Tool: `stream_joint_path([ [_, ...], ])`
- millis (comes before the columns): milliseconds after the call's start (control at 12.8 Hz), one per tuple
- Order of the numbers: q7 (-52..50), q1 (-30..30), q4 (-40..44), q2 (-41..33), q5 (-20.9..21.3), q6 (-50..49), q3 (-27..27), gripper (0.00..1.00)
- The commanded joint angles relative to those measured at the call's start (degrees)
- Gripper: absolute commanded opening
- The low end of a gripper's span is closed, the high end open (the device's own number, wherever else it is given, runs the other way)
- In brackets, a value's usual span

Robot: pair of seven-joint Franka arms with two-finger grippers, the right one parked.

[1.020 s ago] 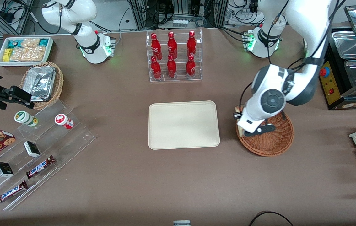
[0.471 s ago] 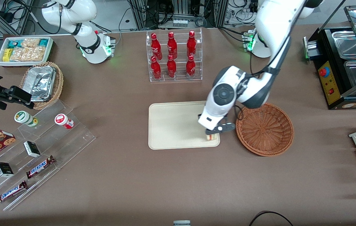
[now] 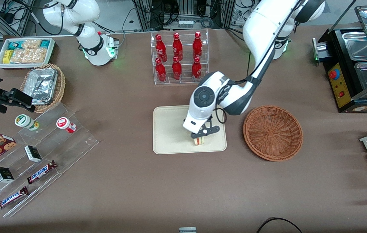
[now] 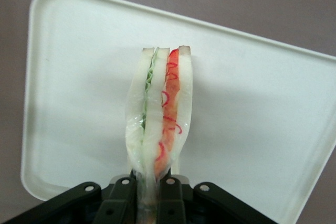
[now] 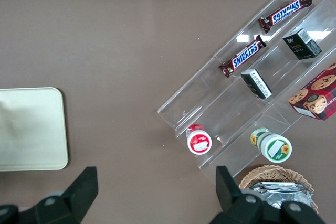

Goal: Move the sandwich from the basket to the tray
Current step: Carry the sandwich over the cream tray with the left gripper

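Cream tray [image 3: 170,129] sits mid-table, bare toward the parked arm's end, so there is room to set down. Gripper [image 3: 199,137] hangs over the tray's near edge, at the end toward the basket, fingers clamped on the sandwich [image 3: 199,141] by one end, filling edge showing. In the wrist view the sandwich [image 4: 160,114] looks clear of the tray [image 4: 262,103]; release seems next. Wicker basket [image 3: 272,132] beside the tray, toward the working arm's end, is empty.

Claw [image 4: 152,195] fingertips — closed on the sandwich

Brown table [image 3: 138,181]: tray [image 3: 170,129], basket [image 3: 272,132], bottle rack [image 3: 179,58].
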Motion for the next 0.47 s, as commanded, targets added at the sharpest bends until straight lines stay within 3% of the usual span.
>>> stream_joint_path([
  [0, -3.78, -2.82, 3.71, 2.51, 0.18, -0.65, 0.79, 0.06],
  [392, -9.41, -5.38, 3.18, 3.48, 5.71, -0.56, 0.88, 0.07],
])
